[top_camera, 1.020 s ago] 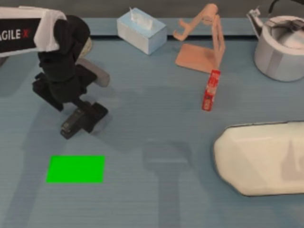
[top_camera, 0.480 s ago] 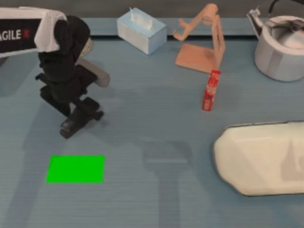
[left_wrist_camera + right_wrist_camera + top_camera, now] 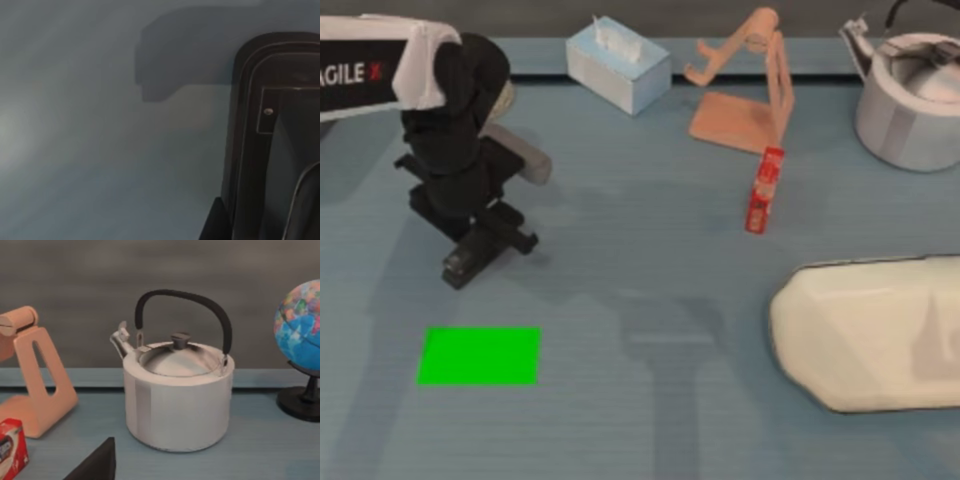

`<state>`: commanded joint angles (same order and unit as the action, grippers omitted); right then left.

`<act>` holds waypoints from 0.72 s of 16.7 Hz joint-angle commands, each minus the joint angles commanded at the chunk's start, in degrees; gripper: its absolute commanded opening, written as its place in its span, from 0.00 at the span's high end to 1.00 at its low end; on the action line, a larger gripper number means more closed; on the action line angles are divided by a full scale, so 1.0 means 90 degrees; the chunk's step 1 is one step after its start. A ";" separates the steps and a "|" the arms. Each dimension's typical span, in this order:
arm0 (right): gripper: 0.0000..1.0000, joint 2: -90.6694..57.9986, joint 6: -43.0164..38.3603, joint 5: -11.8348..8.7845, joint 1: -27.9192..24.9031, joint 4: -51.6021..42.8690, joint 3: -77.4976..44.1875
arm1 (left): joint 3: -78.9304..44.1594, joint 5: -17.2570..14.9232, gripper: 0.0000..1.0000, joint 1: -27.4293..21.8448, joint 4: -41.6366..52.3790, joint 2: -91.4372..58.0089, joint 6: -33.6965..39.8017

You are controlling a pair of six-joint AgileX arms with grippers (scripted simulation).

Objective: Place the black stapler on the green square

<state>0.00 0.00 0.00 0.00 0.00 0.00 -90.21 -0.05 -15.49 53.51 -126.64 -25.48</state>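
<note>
The black stapler (image 3: 463, 264) lies slanted at the table's left, a short way behind the green square (image 3: 478, 355). My left gripper (image 3: 492, 238) reaches down from the back left and is shut on the stapler's far half; the stapler's near end sticks out toward the square. In the left wrist view the stapler's dark ridged body (image 3: 272, 150) fills one side, very close. The green square is bare. My right arm (image 3: 865, 335) stays parked at the right edge, its white housing over the table.
Along the back stand a light blue tissue box (image 3: 618, 62), a peach phone stand (image 3: 745, 100) and a silver kettle (image 3: 910, 100). A small red box (image 3: 764, 190) stands upright near the middle right. A globe (image 3: 300, 325) is beside the kettle.
My left gripper's fingers, apart around the stapler a second ago, have shut on it. Gripper and stapler have shifted slightly left and back.
</note>
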 joint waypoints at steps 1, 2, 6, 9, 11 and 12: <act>0.00 0.0000 0.0000 0.0000 0.0000 0.0000 0.0000 | 0.0000 0.0000 1.00 0.0000 0.0000 0.0000 0.0000; 0.00 0.0000 0.0000 0.0000 0.0000 0.0000 0.0000 | 0.0000 0.0000 1.00 0.0000 0.0000 0.0000 0.0000; 0.00 0.0000 0.0000 0.0000 0.0000 0.0000 0.0000 | -0.0019 -0.0001 1.00 0.0003 0.0021 0.0013 -0.0008; 0.00 0.0000 0.0000 0.0000 0.0000 0.0000 0.0000 | -0.0427 -0.0001 1.00 0.0024 0.0474 0.0120 -0.0007; 0.00 0.0000 0.0000 0.0000 0.0000 0.0000 0.0000 | -0.0845 0.0000 1.00 0.0061 0.1107 0.0250 0.0007; 0.00 0.0000 0.0000 0.0000 0.0000 0.0000 0.0000 | -0.1060 0.0001 1.00 0.0075 0.1456 0.0319 0.0010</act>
<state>0.00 0.00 0.00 0.00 0.00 0.00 -99.75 -0.04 -14.82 66.62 -123.77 -25.39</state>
